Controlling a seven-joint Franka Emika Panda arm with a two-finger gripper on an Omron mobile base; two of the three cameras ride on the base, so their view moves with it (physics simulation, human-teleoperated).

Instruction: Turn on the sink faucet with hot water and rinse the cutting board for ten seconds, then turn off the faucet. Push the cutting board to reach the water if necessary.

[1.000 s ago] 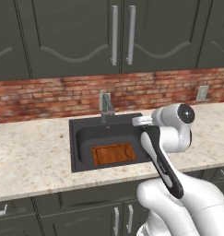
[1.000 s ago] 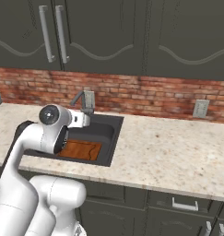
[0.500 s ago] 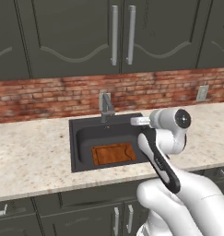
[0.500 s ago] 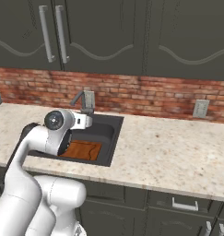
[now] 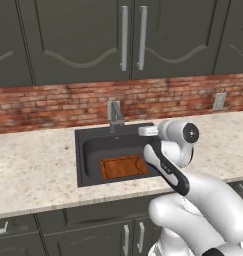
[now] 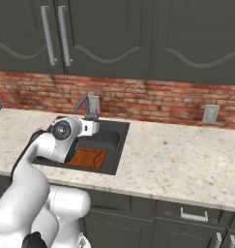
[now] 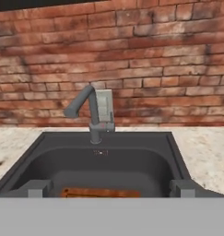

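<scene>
With jaws apart, the gripper (image 7: 109, 188) should advance level toward the small grey metal faucet (image 7: 98, 114) and nudge its handle to hot.

Even, flat rendered light, soft shadows, no glare, slightly blurry pictures.

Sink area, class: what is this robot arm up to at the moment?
The white arm holds its end effector over the front of the sink, pointed at the sink faucet by the brick wall. It touches nothing and its fingers are spread apart. No water is running. The cutting board lies flat on the basin floor near the front edge, in front of the spout rather than under it.
</scene>
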